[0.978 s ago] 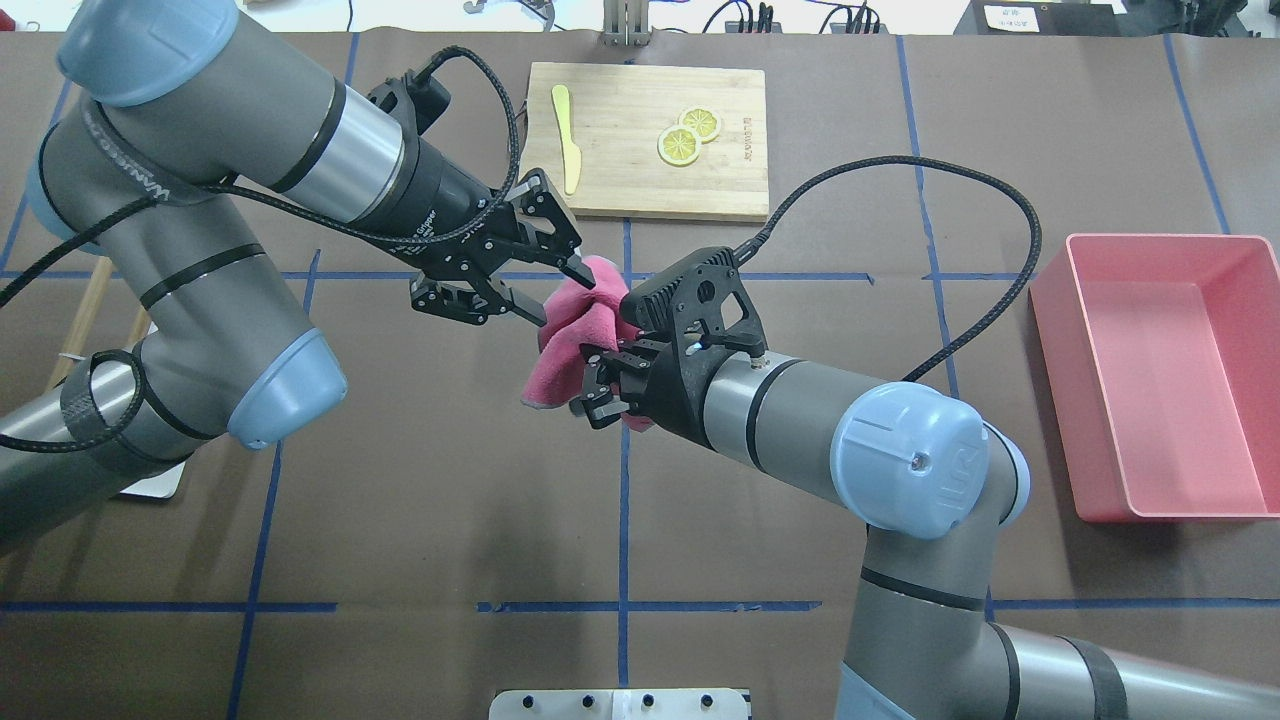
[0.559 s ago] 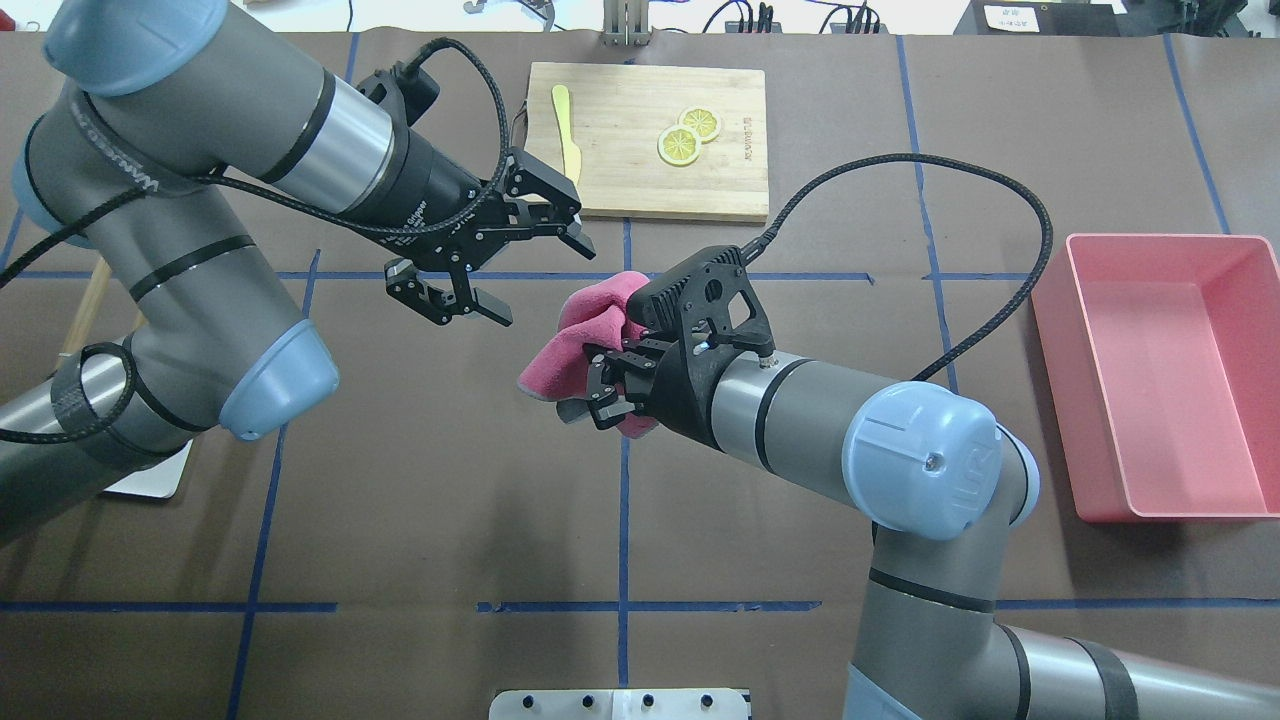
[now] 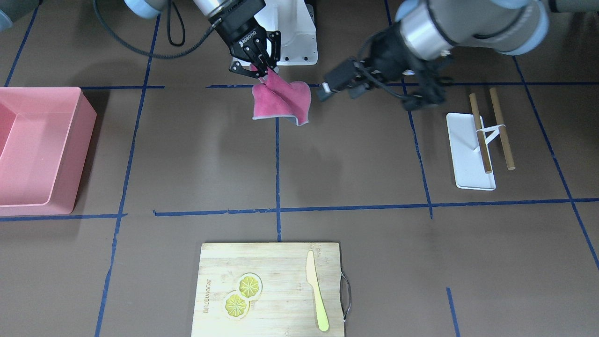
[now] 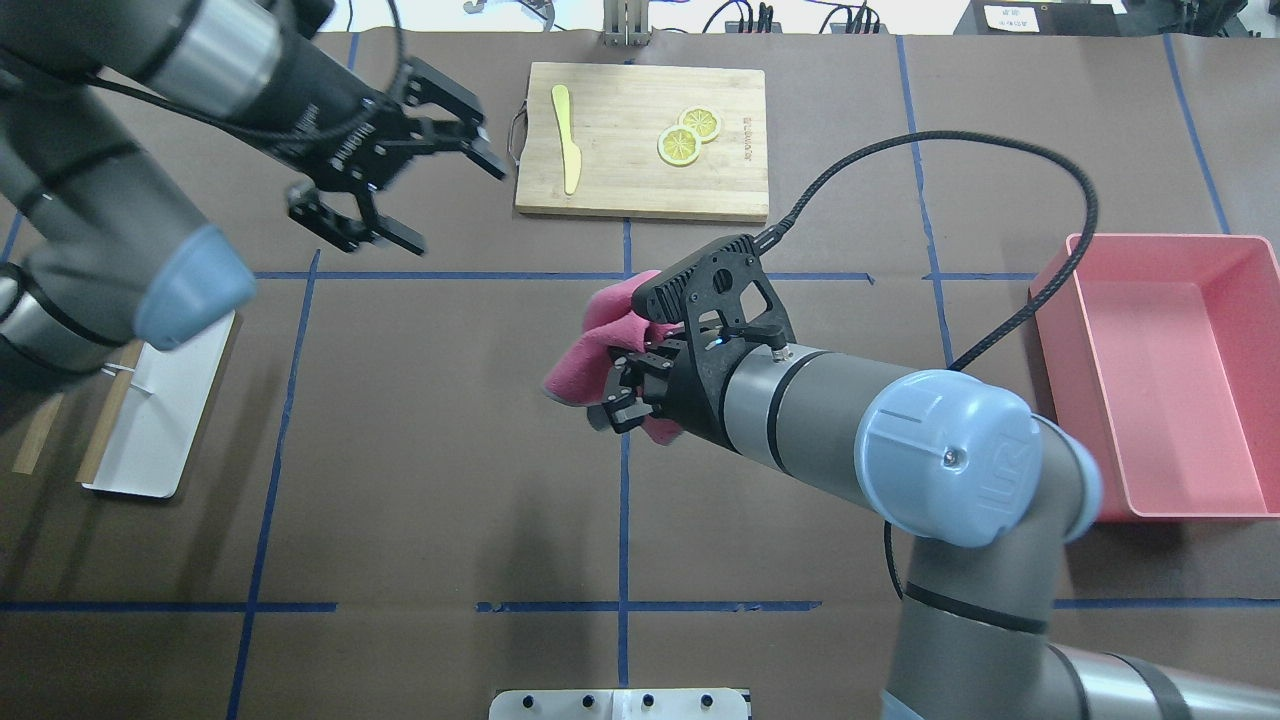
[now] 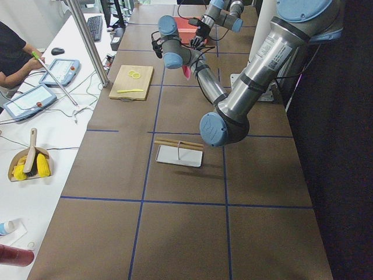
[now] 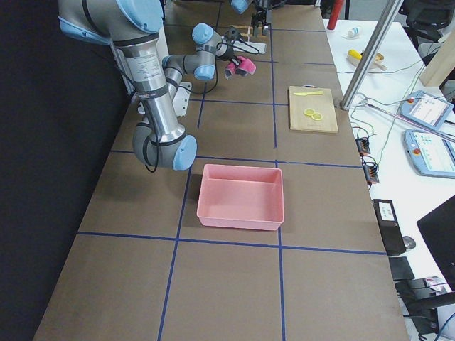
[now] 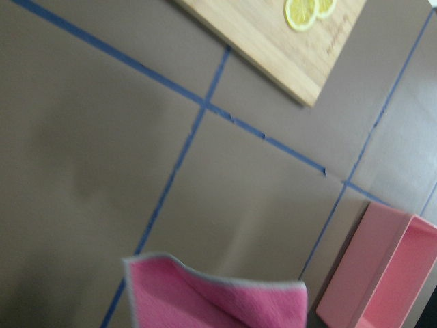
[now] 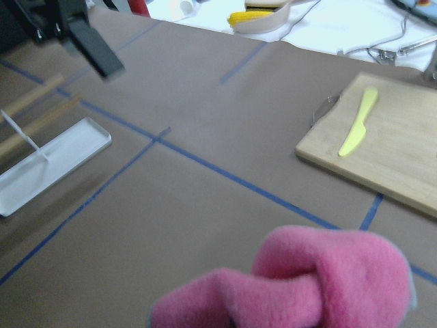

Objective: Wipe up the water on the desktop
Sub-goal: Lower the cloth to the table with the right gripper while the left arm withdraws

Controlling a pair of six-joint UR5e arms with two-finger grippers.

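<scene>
My right gripper (image 4: 614,392) is shut on a crumpled pink cloth (image 4: 583,345) and holds it above the middle of the dark-brown desktop (image 4: 400,450) with its blue tape grid. In the front view the cloth (image 3: 281,100) hangs free below the right gripper (image 3: 261,70). It fills the bottom of the right wrist view (image 8: 307,283). My left gripper (image 4: 447,200) is open and empty, well to the left of the cloth and above the desktop. The left wrist view shows a corner of the cloth (image 7: 212,294). I see no water on the desktop.
A bamboo cutting board (image 4: 620,185) at the far middle carries a yellow knife (image 4: 566,135) and two lemon slices (image 4: 687,138). A pink bin (image 4: 1165,241) stands at the right. A white stand with wooden sticks (image 4: 150,425) lies at the left.
My left gripper, which was at the cloth's top with its jaws open, has pulled back to the far left. My right gripper still holds the cloth and has shifted slightly right.
</scene>
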